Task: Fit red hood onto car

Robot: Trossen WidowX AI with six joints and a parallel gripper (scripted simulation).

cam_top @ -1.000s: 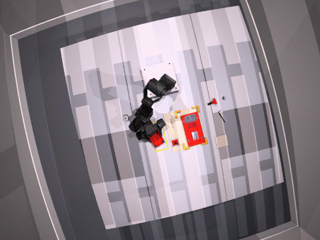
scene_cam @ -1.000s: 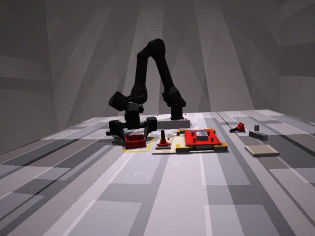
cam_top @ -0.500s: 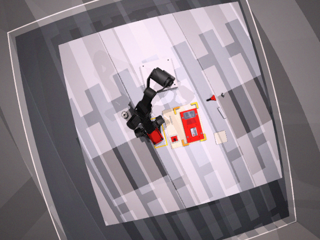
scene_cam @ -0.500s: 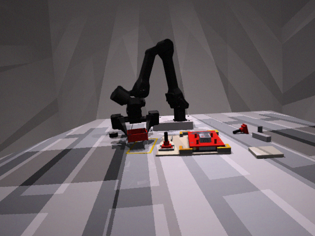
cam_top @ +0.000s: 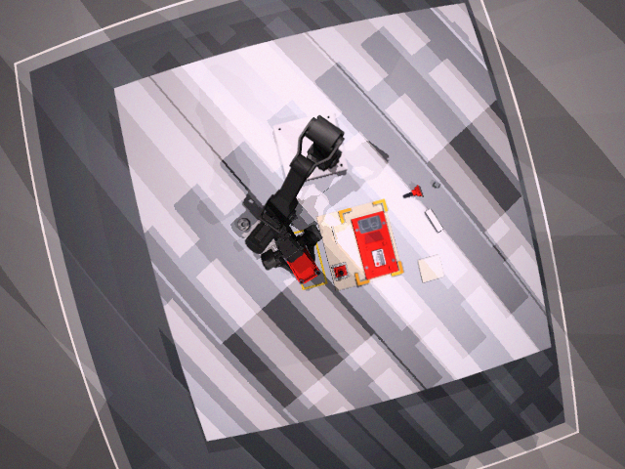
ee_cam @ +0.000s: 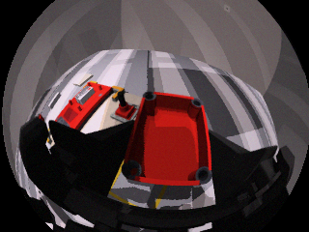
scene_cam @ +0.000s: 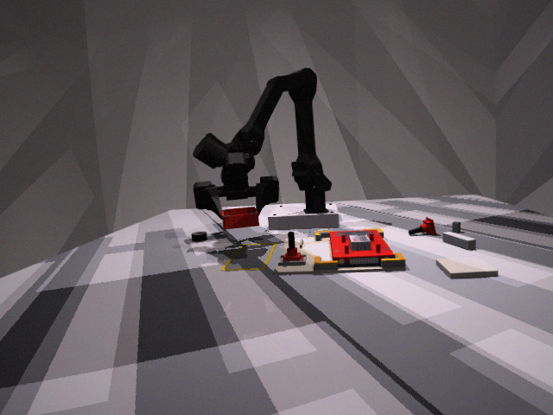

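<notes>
The red hood [cam_top: 301,267] [scene_cam: 241,219] [ee_cam: 171,152] is off the table, above the yellow outline. Its recessed side and four dark-ringed corner bosses face the wrist camera. My gripper [cam_top: 299,257] [scene_cam: 239,214] [ee_cam: 172,130] is shut on the hood, one finger on each long side. The red chassis [cam_top: 372,243] [scene_cam: 338,251] [ee_cam: 77,118] sits in the jig [cam_top: 362,279] [scene_cam: 393,264], to the right of the hood in the top and exterior views. The grey engine block [cam_top: 378,258] [scene_cam: 359,243] [ee_cam: 84,95] is on its deck, with short red pegs around it.
A red-based black post [cam_top: 340,271] [scene_cam: 292,256] [ee_cam: 126,111] stands between hood and chassis. The yellow outline [cam_top: 313,287] [scene_cam: 243,269] lies on the table. Beyond the jig are a red part [cam_top: 416,191] [scene_cam: 429,226], a bar [cam_top: 433,220] [scene_cam: 459,240] and a cream tile [cam_top: 430,268] [scene_cam: 467,268].
</notes>
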